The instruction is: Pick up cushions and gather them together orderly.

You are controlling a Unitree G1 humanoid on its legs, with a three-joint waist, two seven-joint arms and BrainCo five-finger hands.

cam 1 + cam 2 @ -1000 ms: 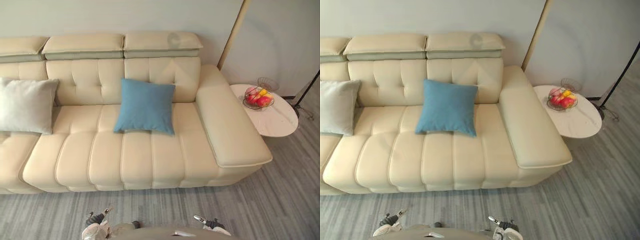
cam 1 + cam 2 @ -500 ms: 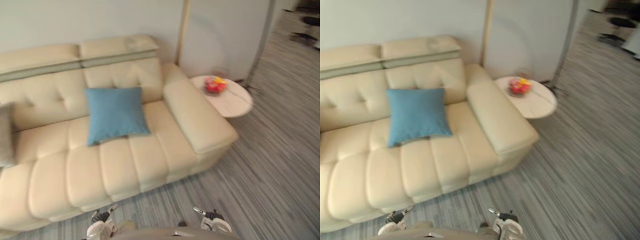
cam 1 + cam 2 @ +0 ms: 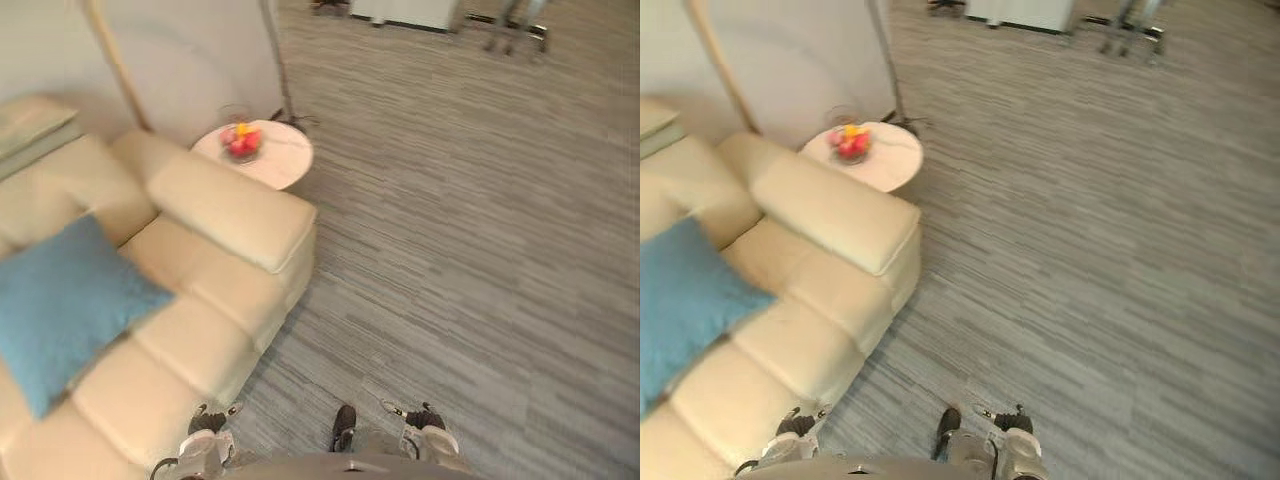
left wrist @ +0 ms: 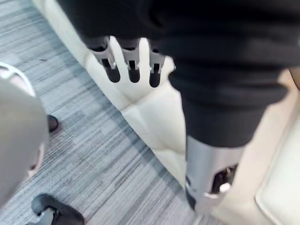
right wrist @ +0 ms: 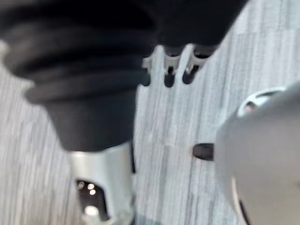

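While both arms hang low at the robot's sides, neither hand carries anything. The left hand (image 4: pixel 130 58) dangles with its fingers straight and slack, just off the front edge of the sofa (image 3: pixel 215 215). The right hand (image 5: pixel 171 65) hangs the same way, fingers loose, over the bare floor (image 3: pixel 480 250).

The blue cushion (image 3: pixel 55 305) rests on the sofa seat, tilted back against the backrest, with a stretch of seat between it and the armrest. Propped like that, it looks untouched, and its lower corner and sides are free to take hold of. It lies off to the robot's left, and the robot faces the open floor more than the seat. My guess is that the hands are empty and low simply because no reach has begun.

Beyond the armrest stands a round white side table (image 3: pixel 280 165) with a wire bowl of fruit (image 3: pixel 242 143) on it, well apart from the cushion. A pale pole (image 3: pixel 115 60) rises by the wall behind the sofa's corner. Only the seat's front edge lies between the left hand and the cushion; the armrest and table seem off that path.
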